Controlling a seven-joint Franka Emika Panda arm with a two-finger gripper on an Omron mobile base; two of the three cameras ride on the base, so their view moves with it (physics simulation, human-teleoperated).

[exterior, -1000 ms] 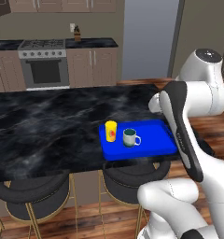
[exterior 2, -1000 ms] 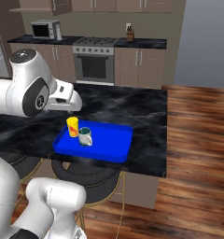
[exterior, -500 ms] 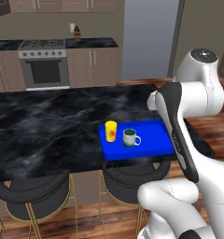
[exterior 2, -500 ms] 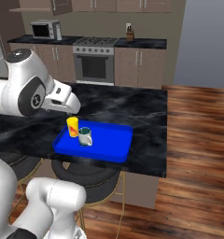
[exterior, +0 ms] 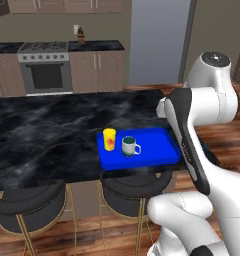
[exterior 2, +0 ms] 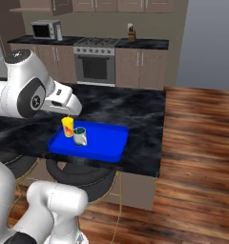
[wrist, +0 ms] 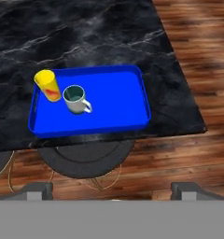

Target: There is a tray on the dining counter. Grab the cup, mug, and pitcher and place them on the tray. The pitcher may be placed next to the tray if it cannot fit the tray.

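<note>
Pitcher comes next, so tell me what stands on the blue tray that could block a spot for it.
The yellow tumbler and white handled mug stand at one end of the bright blue rectangular tray; the rest of its floor is bare.

One tray [wrist: 118, 100], one cup [wrist: 47, 85], one mug [wrist: 75, 99], two stools [exterior: 134, 182]

A white robot arm with dark joints rises from its base, bends at a raised elbow, and folds back toward the middle of the scene. Its gripper [wrist: 114, 189] is held high, pointing downward, the two dark fingertips [wrist: 37, 190] spread wide apart, holding nothing.
</note>
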